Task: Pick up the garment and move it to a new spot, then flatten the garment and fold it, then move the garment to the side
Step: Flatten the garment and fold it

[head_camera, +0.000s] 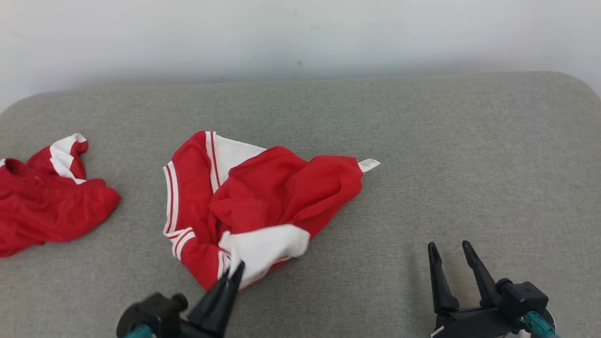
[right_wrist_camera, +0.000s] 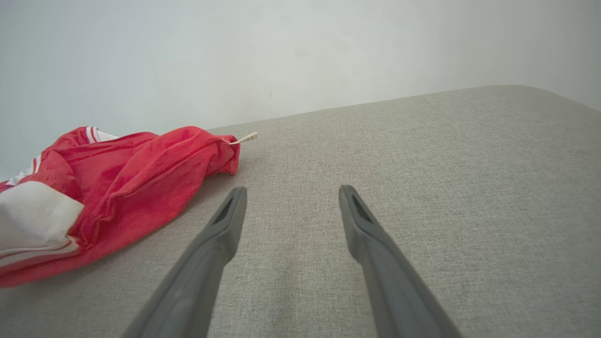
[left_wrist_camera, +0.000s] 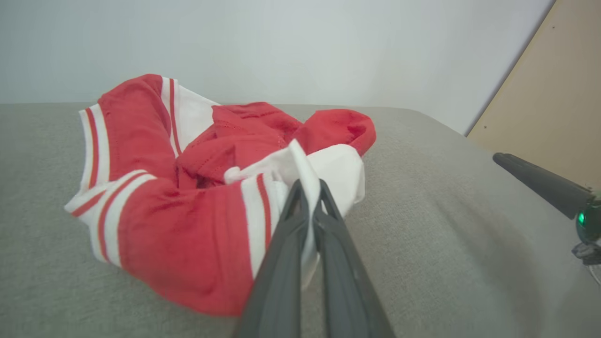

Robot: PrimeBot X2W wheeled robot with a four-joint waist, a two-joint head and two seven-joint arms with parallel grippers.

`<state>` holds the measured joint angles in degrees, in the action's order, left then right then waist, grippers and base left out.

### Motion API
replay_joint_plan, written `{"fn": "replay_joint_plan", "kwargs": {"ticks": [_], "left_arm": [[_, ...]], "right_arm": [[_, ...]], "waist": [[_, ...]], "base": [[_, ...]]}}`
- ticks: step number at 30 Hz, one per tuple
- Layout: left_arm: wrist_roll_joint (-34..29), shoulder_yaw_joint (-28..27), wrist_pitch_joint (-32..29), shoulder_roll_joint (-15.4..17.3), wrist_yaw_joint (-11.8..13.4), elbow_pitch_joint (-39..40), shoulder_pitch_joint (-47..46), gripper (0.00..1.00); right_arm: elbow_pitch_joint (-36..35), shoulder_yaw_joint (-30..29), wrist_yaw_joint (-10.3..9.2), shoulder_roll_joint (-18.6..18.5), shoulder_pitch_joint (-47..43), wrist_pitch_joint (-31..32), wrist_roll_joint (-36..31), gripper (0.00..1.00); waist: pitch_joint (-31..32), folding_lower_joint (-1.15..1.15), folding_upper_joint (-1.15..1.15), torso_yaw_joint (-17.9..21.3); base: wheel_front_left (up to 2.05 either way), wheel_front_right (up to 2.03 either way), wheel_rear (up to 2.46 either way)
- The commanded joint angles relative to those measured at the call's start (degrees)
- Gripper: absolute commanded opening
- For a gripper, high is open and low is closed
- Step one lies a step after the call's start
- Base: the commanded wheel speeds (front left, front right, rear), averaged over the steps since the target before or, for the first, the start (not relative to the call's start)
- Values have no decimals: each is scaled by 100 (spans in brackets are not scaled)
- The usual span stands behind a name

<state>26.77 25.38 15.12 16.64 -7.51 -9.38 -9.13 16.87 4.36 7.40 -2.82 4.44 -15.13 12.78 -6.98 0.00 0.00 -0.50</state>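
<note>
A crumpled red and white garment (head_camera: 263, 192) lies in a heap at the middle of the grey padded surface (head_camera: 446, 155). My left gripper (head_camera: 235, 272) is shut on a white fold at the heap's near edge. The left wrist view shows that white cloth pinched between my left gripper's (left_wrist_camera: 307, 188) closed fingers, with the garment (left_wrist_camera: 188, 188) bunched behind. Off to the right, my right gripper (head_camera: 450, 249) stands open above bare surface, apart from the cloth. In the right wrist view my right gripper (right_wrist_camera: 291, 192) has nothing between its fingers, and the garment (right_wrist_camera: 127, 178) lies to its left.
A second red and white piece of clothing (head_camera: 47, 197) lies bunched at the surface's left edge. A pale wall (head_camera: 300, 37) runs behind the surface. A tan panel (left_wrist_camera: 554, 94) stands at the right of the left wrist view. Bare grey surface spreads to the right.
</note>
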Motion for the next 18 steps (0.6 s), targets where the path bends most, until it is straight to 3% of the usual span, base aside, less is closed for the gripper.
{"fn": "replay_joint_plan", "kwargs": {"ticks": [1,10,12,13,18], "left_arm": [[-62,117,4,45,8,78,181,0],[-10,562,4,-26,7,-397,668,0],[-35,544,4,-73,7,-572,682,82],[-32,543,4,-88,7,-662,710,100],[-99,230,5,-175,6,-539,698,100]], "right_arm": [[7,2,18,-11,-59,-3,25,100],[91,43,18,-12,21,-3,-35,100],[109,48,18,-11,24,-3,-42,100],[118,56,18,-12,21,-3,-45,100],[148,41,18,-12,-38,-3,-78,100]], "waist": [[25,0,0,-133],[16,0,0,-269],[31,0,0,-270],[41,0,0,-265],[107,0,0,-252]], "base": [[0,0,0],[0,0,0],[0,0,0],[0,0,0],[0,0,0]]}}
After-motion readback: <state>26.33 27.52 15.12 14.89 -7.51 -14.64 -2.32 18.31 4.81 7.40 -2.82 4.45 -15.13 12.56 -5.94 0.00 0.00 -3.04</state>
